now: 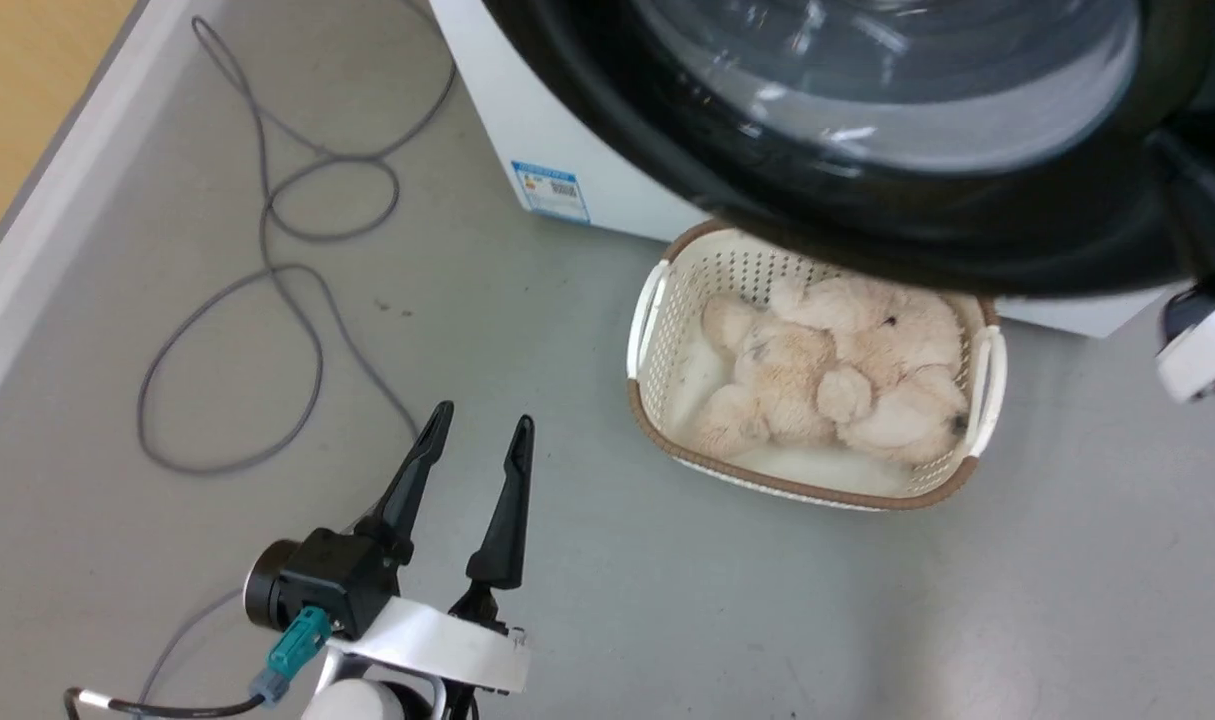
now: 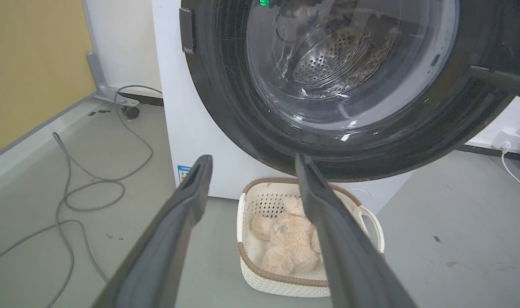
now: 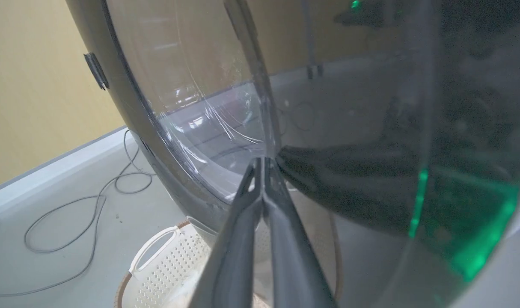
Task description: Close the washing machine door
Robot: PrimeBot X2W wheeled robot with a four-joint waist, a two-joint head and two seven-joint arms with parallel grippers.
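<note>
No readable text anywhere. One label: a small blue-and-white sticker on the white front of the washing machine, low, near its left corner. In the head view it shows a blue top band, a small coloured mark and a dark code-like block, but the print is too small to read. In the left wrist view it's partly hidden and equally illegible.

left gripper parted, black door (basket below)
</note>
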